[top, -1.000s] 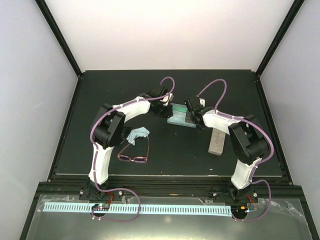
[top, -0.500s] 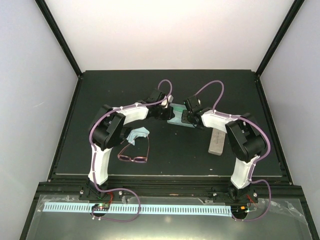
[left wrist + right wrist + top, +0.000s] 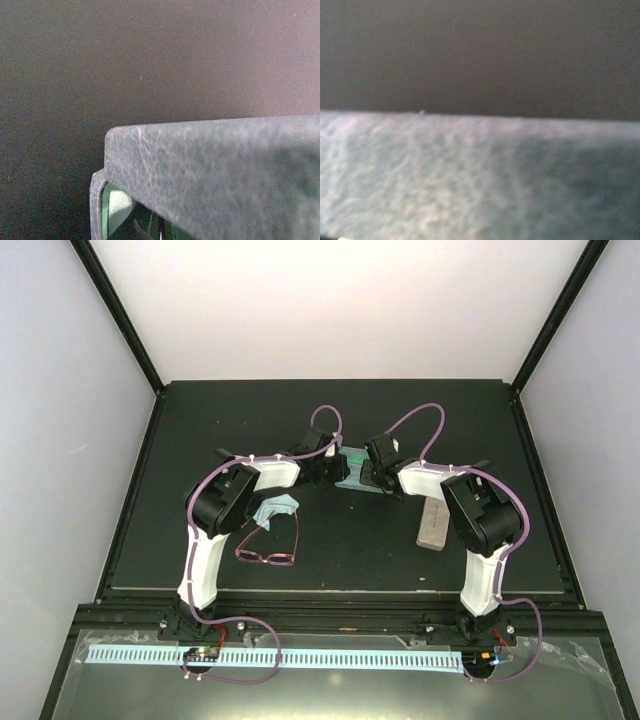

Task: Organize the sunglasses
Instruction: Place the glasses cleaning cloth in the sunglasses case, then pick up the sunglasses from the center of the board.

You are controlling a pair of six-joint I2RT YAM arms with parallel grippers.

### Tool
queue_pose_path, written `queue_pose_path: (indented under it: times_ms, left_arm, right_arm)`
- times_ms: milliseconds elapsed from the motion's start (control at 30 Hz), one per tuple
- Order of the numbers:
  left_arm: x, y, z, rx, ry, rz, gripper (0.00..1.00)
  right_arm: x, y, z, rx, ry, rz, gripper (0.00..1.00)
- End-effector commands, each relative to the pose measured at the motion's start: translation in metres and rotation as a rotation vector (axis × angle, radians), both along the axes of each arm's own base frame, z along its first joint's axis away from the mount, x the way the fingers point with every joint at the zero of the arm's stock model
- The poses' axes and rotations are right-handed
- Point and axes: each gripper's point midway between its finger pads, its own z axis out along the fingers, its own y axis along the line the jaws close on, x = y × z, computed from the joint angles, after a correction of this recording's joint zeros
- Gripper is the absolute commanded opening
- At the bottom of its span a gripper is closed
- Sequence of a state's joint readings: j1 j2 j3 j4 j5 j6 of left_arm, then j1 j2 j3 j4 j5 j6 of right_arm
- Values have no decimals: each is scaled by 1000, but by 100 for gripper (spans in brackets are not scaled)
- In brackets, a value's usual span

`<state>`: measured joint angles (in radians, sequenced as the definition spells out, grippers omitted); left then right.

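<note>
The pink-maroon sunglasses (image 3: pixel 267 554) lie open on the black table, in front of the left arm. The black sunglasses are not visible. A blue-grey case (image 3: pixel 353 473) lies at mid table between my left gripper (image 3: pixel 327 467) and my right gripper (image 3: pixel 377 476), which both press close against it. In the left wrist view the case's lid (image 3: pixel 220 170) fills the lower right. It stands slightly ajar over a green lining (image 3: pixel 106 210) with my dark fingertips in the opening. In the right wrist view the case's surface (image 3: pixel 470 175) fills the lower half. Only the left wrist view shows fingers.
A light blue cloth (image 3: pixel 276 507) lies crumpled just behind the pink-maroon sunglasses. A beige case (image 3: pixel 433 524) lies shut by the right arm. The table (image 3: pixel 200 420) ends at black frame rails and white walls on three sides.
Both grippers have drawn in closer over the blue-grey case. Less of its green inside shows from above than a second ago.
</note>
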<state>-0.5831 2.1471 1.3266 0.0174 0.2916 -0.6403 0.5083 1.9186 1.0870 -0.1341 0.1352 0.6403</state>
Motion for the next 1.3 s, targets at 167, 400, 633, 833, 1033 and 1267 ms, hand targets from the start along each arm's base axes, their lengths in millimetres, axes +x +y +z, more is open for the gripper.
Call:
queue_pose_path:
  times_ms: [167,400,633,833,1033,1267]
  left_arm:
    - [7,19,-25,83,31,151,3]
    - [3,24,-24,118,67,158,3]
    - [-5,6,35,48,-11,0,16]
    - [-14,43,102,105,-141,45,33]
    - [-45,110,150,124,-222,176,47]
    - [-90,176,196,113,-337,322,60]
  right_arm:
    - [8,-32,3,-71,-79,-165,9]
    - [-5,-67,14,-185,-84,-288,15]
    - [-14,-59,51,-151,-105,-185,19]
    - [-35,-45,83,-58,-124,-68,30]
    - [-62,-1,93,12,-103,122,47]
    - [-117,110,76,79,-12,386,54]
